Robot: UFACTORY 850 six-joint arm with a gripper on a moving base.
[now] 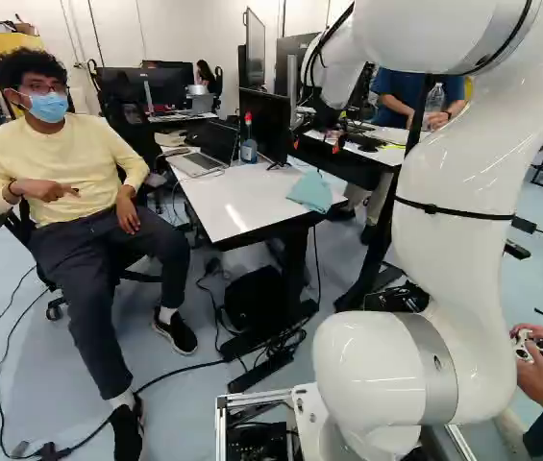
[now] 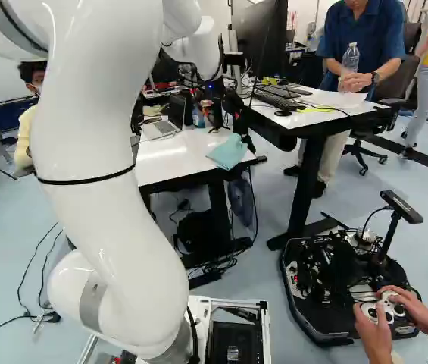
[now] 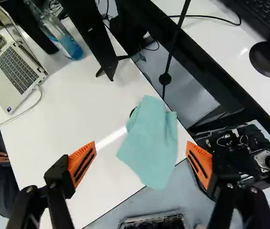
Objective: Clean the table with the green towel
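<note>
**Green towel [image 3: 149, 148] between and ahead of the spread jaws**

Lies on the white table [image 3: 72, 114], loosely folded, from between the fingertips to straight ahead. Long axis close to the direction of reach, so roughly square to the closing path of the gripper [image 3: 141, 144]. Sits nearer the finger on the table-edge side, with a wider margin toward the opposite one. At the end nearest the jaws, seems to reach past the table's edge. Orange pads [image 3: 82, 164] well parted, nothing pinched. Only one arm to reach with.

Likely step: picking up, ahead of any wiping. Probably calls for a slight shift toward the edge-side finger, then a descent and a pinch across the narrow way. Could slide off the edge if caught too shallowly.

Farther ahead, toward the finger away from the edge: black stand [image 3: 88, 38], bottle [image 3: 68, 45], laptop [image 3: 16, 71]. Past the edge-side finger, across a gap: neighbouring table [image 3: 240, 64].

Mostly hidden beside the towel's far half: small dark thing [image 3: 132, 112], impossible to name. Hard to judge: height of the jaws over the cloth. Unseen: layers beneath the top fold. Cut off: top of the stand.
</note>
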